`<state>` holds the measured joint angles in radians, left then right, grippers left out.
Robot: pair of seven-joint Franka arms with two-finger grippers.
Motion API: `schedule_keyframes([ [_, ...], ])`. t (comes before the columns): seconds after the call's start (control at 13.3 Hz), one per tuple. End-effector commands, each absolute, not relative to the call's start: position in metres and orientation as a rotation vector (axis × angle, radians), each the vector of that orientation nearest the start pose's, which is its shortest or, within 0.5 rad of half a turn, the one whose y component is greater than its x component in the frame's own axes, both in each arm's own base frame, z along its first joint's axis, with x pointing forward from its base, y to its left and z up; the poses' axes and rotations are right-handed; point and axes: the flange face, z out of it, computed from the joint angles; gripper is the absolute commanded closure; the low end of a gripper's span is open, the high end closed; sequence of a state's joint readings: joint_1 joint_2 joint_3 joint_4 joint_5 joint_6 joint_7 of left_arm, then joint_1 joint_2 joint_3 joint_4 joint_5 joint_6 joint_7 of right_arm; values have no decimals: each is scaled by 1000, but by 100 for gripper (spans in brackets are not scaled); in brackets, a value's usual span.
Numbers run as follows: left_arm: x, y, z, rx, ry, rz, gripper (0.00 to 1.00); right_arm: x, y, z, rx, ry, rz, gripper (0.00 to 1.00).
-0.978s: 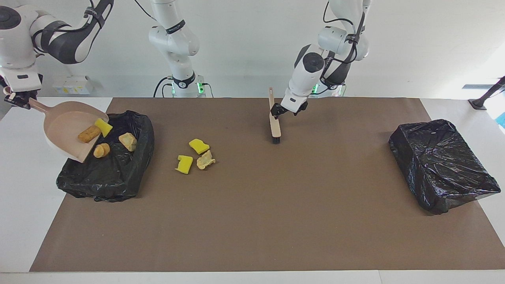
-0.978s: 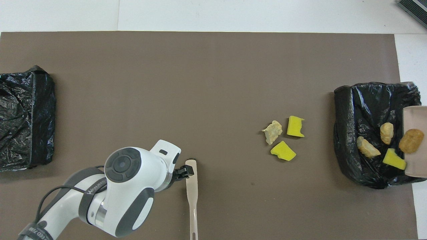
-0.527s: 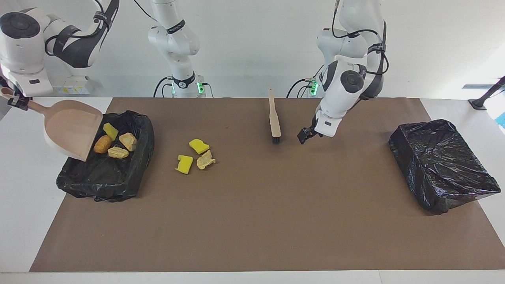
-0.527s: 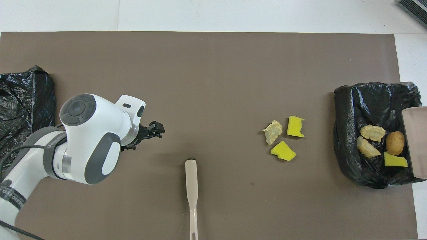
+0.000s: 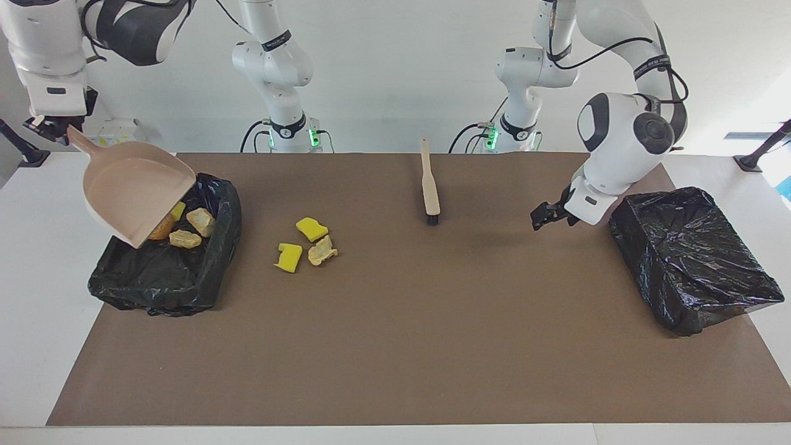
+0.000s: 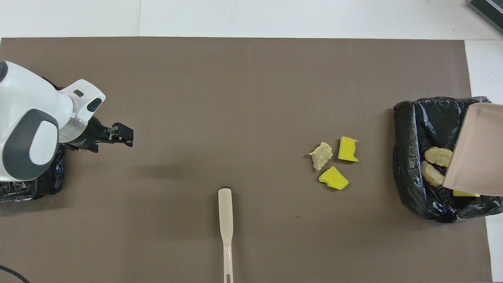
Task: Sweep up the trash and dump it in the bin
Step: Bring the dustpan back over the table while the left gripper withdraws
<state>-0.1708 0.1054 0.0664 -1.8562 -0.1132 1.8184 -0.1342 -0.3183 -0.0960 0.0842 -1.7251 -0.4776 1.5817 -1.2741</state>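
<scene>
My right gripper [image 5: 44,125] is shut on the handle of the beige dustpan [image 5: 137,196], which hangs tilted and empty over the black-bagged bin [image 5: 204,281] at the right arm's end. Several trash pieces lie in that bin: tan lumps [image 5: 201,221], a yellow chunk [image 5: 178,211] and an orange-brown lump partly hidden by the pan. Three scraps lie on the brown mat between bin and brush: two yellow chunks [image 6: 347,149] [image 6: 333,178] and a tan lump [image 6: 321,155]. The beige brush [image 5: 430,185] lies alone mid-table. My left gripper [image 5: 541,220] hangs open and empty over the mat.
A second black-bagged bin [image 5: 692,259] sits at the left arm's end, just beside my left gripper [image 6: 126,135]. The brown mat [image 5: 401,346] covers most of the white table. A dark stand [image 5: 763,148] is at the table's corner.
My left gripper swung away from the brush toward the second bin. My right gripper lifted and tipped the dustpan, and its scraps slid into the bin.
</scene>
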Motion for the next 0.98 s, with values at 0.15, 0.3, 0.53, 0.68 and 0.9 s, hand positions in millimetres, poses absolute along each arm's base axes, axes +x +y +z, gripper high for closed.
schedule_keyframes([
  [0.15, 564, -20, 480, -3174, 147, 242, 0, 507, -54, 608, -3231, -938, 383, 100],
  [0.3, 568, -15, 488, -3181, 120, 184, 0, 514, -1, 598, -3238, -650, 283, 100],
  [0.53, 573, -3, 509, -3183, 84, 112, 0, 529, 97, 571, -3181, -279, 199, 100],
  [0.68, 572, -3, 512, -3179, 92, 129, 0, 539, 158, 542, -3119, -254, 190, 100],
  [0.9, 568, -14, 527, -3147, 149, 120, 0, 561, 278, 505, -3042, -166, 168, 100],
])
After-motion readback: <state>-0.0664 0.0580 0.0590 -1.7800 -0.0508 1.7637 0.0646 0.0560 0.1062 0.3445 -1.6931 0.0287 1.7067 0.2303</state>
